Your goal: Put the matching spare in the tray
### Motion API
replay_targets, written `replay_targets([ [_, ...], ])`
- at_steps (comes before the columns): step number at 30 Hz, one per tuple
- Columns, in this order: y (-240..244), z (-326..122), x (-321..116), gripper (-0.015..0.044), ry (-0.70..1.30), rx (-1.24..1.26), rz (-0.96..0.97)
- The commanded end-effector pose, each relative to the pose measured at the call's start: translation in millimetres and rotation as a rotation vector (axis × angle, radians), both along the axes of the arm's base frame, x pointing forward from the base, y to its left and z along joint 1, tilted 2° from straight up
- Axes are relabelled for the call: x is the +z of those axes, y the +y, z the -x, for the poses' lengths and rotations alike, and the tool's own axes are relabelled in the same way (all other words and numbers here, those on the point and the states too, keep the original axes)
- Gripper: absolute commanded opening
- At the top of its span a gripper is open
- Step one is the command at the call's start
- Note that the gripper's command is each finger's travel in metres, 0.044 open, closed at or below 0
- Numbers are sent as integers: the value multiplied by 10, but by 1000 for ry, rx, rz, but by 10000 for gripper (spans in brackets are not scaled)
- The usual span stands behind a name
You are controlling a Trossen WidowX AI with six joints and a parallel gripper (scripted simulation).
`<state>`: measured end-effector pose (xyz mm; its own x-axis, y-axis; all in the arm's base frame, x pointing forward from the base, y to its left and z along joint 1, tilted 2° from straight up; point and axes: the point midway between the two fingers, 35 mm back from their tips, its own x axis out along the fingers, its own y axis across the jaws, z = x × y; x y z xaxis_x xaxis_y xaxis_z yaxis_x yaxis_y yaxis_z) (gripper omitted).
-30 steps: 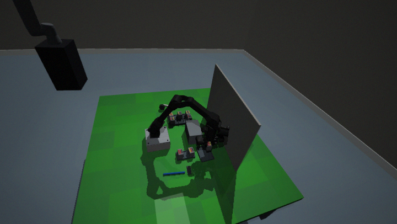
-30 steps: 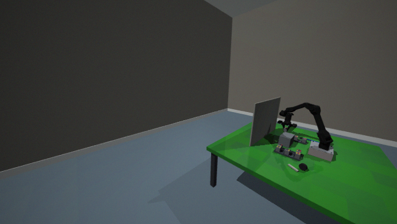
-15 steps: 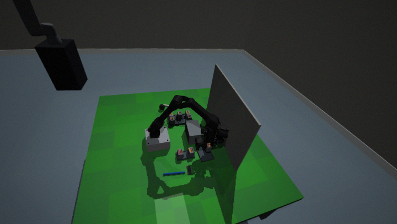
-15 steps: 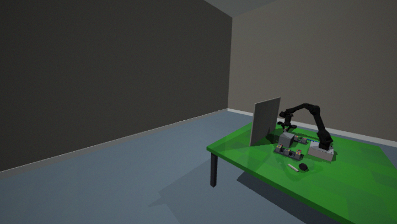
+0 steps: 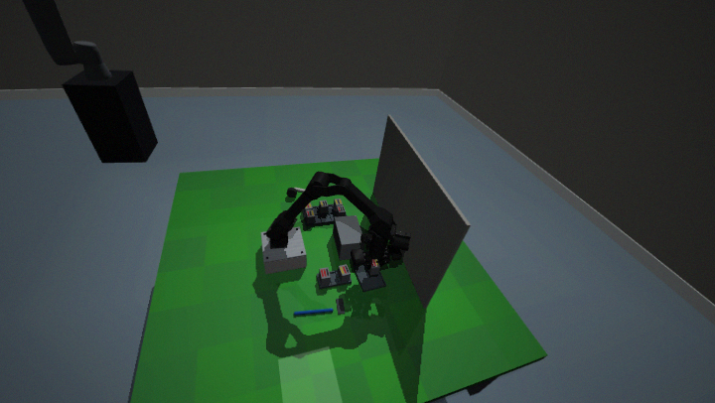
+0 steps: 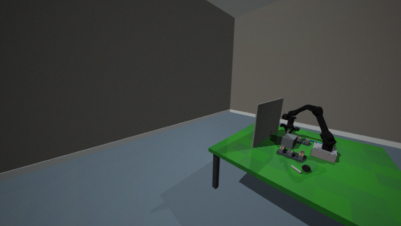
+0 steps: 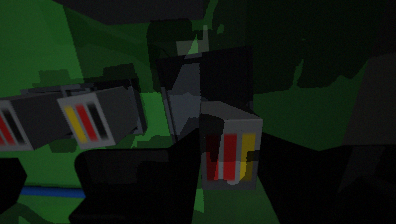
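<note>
Tool (image 5: 375, 260) (image 6: 289, 131) (image 7: 221, 132), clamped on a gray block (image 5: 374, 267) (image 7: 237, 125) with two red stripes and one yellow stripe, over the dark tray (image 5: 370, 283) (image 7: 225, 75) on the green desk (image 5: 210, 300) (image 6: 342, 182), between the gray box (image 5: 349, 243) (image 6: 288, 141) and the upright panel (image 5: 415, 209) (image 6: 268, 122) in part; contact with the tray impossible to tell. Beside the tray, a small rack (image 5: 334, 284) with two more striped blocks, and near that rack, a blue rod (image 5: 313, 312) (image 7: 52, 192) lying flat; on the box's other side, a longer rack (image 5: 328, 219) (image 6: 296, 157) with further striped blocks.
</note>
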<state>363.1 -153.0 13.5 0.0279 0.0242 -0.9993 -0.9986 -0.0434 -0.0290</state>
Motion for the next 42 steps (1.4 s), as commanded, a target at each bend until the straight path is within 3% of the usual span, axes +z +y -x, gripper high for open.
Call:
replay_targets([
  [1, 9, 30, -75, 0, 13, -2, -2],
  [36, 39, 76, -333, 0, 13, -2, -2],
  [42, 36, 58, -303, 157, 5, 2, -2],
])
